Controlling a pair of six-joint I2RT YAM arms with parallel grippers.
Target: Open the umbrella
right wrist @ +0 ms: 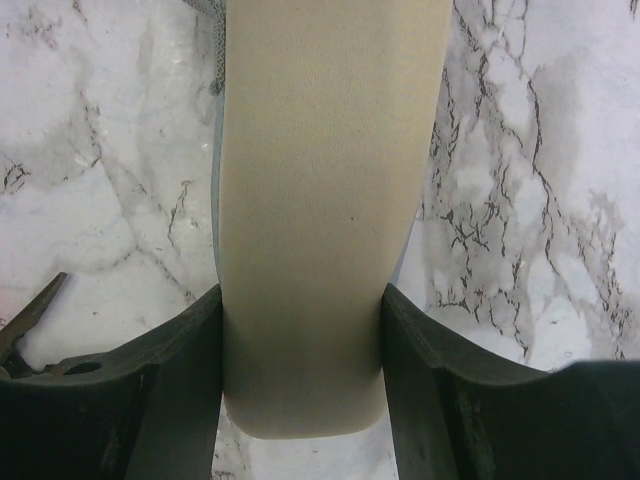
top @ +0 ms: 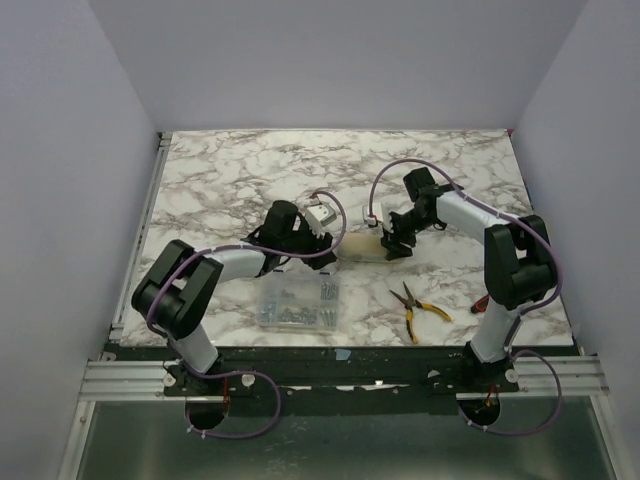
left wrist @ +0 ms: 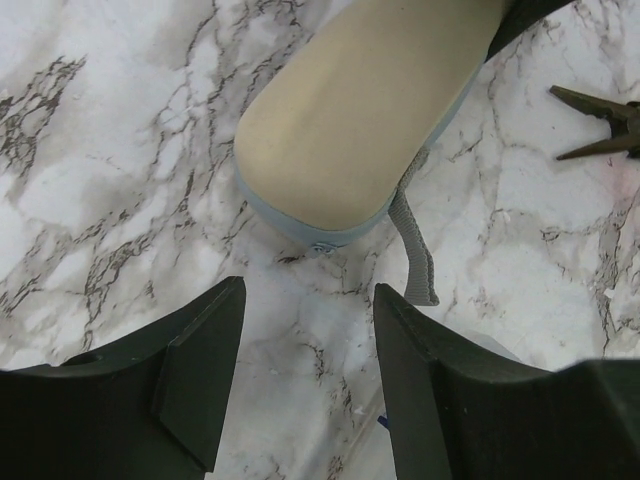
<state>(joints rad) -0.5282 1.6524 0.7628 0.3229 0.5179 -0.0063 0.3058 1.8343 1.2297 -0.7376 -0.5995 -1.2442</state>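
Note:
The umbrella [top: 362,247] lies bundled in its cream sleeve on the marble table between the two arms. In the right wrist view the cream oblong [right wrist: 320,200] runs up the frame, and my right gripper [right wrist: 302,340] is shut on its near end, both fingers pressed against its sides. In the left wrist view the sleeve's rounded end [left wrist: 360,120] shows a pale blue edge and a grey strap [left wrist: 412,250] hanging off it. My left gripper [left wrist: 308,350] is open and empty, just short of that end, over bare marble.
A clear plastic box of screws [top: 297,300] lies in front of the left arm. Yellow-handled pliers [top: 418,308] lie at the front right; their tips show in the left wrist view [left wrist: 600,122]. The marble table [top: 250,170] is walled on three sides.

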